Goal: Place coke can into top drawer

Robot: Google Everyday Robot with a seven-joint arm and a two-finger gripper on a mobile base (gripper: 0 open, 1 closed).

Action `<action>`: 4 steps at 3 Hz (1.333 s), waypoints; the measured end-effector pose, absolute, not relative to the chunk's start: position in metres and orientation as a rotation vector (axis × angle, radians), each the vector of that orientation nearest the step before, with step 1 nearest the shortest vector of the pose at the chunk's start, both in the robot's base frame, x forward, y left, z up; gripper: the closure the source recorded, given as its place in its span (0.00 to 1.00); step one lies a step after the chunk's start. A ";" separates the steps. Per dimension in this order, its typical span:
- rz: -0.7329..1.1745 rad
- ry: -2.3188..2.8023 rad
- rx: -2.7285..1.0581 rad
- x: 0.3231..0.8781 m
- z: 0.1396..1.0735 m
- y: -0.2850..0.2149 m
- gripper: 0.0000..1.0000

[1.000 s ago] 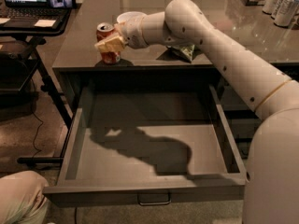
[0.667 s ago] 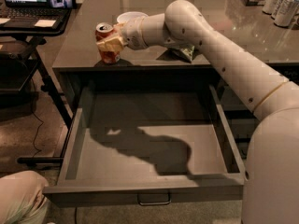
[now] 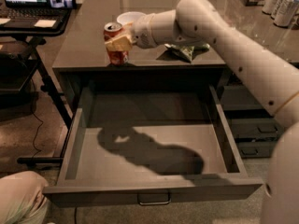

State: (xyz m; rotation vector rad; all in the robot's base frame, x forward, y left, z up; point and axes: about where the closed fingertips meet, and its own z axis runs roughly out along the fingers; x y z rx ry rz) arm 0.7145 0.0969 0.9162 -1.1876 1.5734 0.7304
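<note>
Small orange-red cylindrical coke can (image 3: 117, 58) with a silver top stands upper left of centre, on the front edge strip of the dark grey glossy countertop (image 3: 88, 41), directly above the open drawer. White arm reaches in from the right. The gripper (image 3: 117, 43) sits at the can, its yellowish fingers (image 3: 122, 42) wrapped across the upper half of the body and, as far as shows, clamped on it; whether the can base touches the counter or is just off it, cannot tell. Handling guess: a light, thin-walled metal can with a smooth, slippery skin that dents if squeezed hard, so a mid-body side grip with moderate force is best; a high grip may let it swing or tip. The wide shallow dark grey top drawer (image 3: 210, 192) with a small metal bar handle (image 3: 154, 200) fills the lower centre. It is pulled fully out, with nothing in it, only the arm's shadow on the floor panel. Plenty of flat room to set the can upright. Behind the can is a white round bowl (image 3: 128, 17), contents not visible. A crumpled green snack bag (image 3: 185, 52) lies right of the gripper, and pale silver-white cans (image 3: 280, 3) stand far upper right.
</note>
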 end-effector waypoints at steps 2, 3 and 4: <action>0.686 1.695 -1.182 0.642 0.954 0.038 1.00; 0.676 1.790 -1.177 0.590 0.946 0.022 1.00; 0.676 1.789 -1.177 0.590 0.946 0.022 1.00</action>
